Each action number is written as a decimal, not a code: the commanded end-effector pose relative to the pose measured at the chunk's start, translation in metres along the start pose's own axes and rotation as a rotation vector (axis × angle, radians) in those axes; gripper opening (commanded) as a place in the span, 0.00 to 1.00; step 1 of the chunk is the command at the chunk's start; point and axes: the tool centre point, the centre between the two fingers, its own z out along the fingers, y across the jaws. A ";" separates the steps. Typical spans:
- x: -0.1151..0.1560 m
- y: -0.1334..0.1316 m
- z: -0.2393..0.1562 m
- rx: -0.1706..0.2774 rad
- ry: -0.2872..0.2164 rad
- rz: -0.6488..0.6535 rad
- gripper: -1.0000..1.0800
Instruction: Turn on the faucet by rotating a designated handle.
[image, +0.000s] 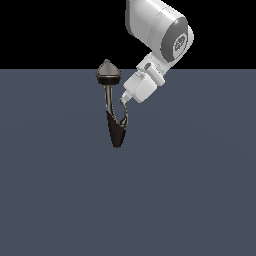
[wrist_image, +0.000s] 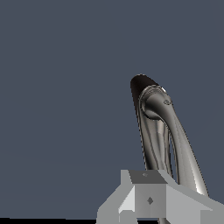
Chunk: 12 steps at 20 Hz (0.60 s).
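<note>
The faucet (image: 116, 131) stands in mid scene in the exterior view, with a grey cone cap on top, a thin stem and a dark pointed body below. Its handle (image: 124, 114), a thin curved grey sliver, branches off the body on the exterior view's right. My gripper (image: 123, 100) comes down from the upper right, and its tips sit right at the handle's upper end. The fingers look shut, with nothing between them. Up close in the wrist view, the shiny handle (wrist_image: 183, 148) curves from the dark faucet (wrist_image: 139, 85) body toward my grey gripper (wrist_image: 148, 197).
A flat blue-grey floor (image: 200, 200) spreads all around the faucet. The white arm (image: 160, 30) reaches in from the upper part of the exterior view's right. Nothing else stands on the floor.
</note>
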 end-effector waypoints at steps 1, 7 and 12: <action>-0.002 0.007 0.000 0.000 0.000 0.000 0.00; -0.008 0.023 0.000 0.001 0.000 0.000 0.00; -0.004 0.026 -0.002 0.011 0.006 0.005 0.00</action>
